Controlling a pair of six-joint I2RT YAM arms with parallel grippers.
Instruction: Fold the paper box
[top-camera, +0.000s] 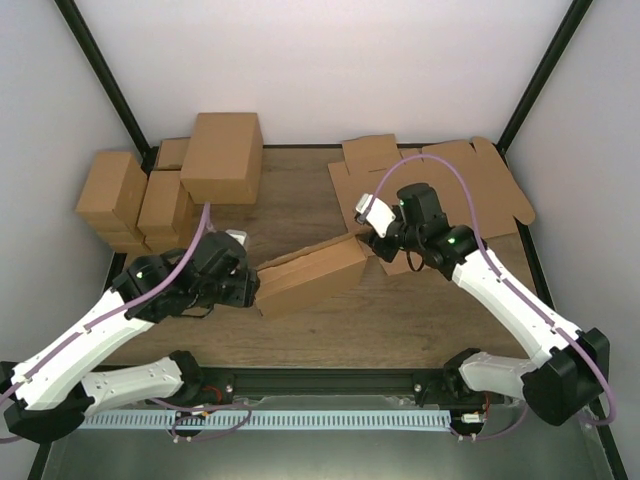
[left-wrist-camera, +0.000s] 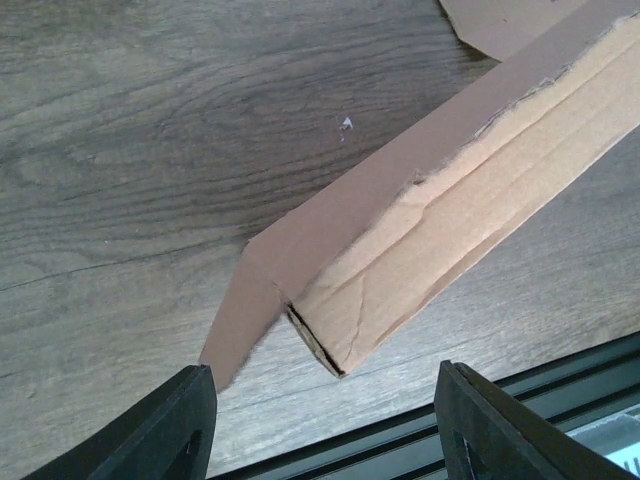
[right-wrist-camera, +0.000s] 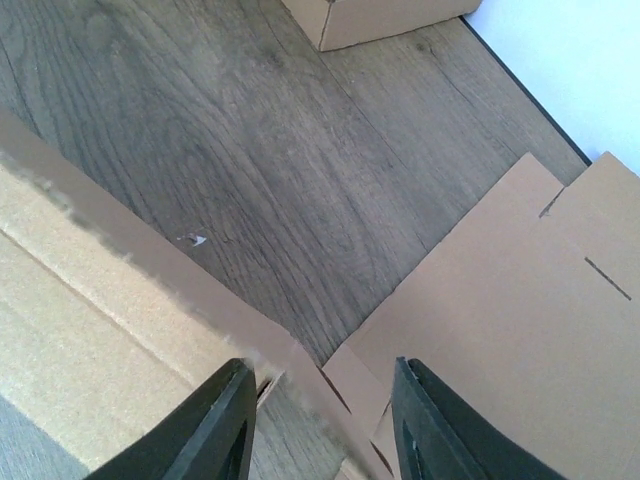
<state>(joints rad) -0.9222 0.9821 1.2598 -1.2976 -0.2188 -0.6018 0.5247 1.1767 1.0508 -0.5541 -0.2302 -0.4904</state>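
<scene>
The paper box (top-camera: 310, 275), a brown cardboard piece folded into a long low shape, lies slantwise in the middle of the table. My left gripper (top-camera: 255, 290) is at its near left end. In the left wrist view the jaws (left-wrist-camera: 325, 425) stand open, and the box's end corner (left-wrist-camera: 400, 250) lies just ahead of them, not between them. My right gripper (top-camera: 368, 240) is at the box's far right end. It (right-wrist-camera: 325, 425) is open too, one finger (right-wrist-camera: 225, 425) against the box wall (right-wrist-camera: 80, 340), with a thin flap (right-wrist-camera: 330, 395) running between the fingers.
Several folded brown cartons (top-camera: 220, 155) are stacked at the back left. Flat cardboard sheets (top-camera: 480, 190) lie at the back right, right beside my right gripper (right-wrist-camera: 520, 300). Black frame posts stand at both back corners, and a metal rail (top-camera: 320, 385) runs along the near edge.
</scene>
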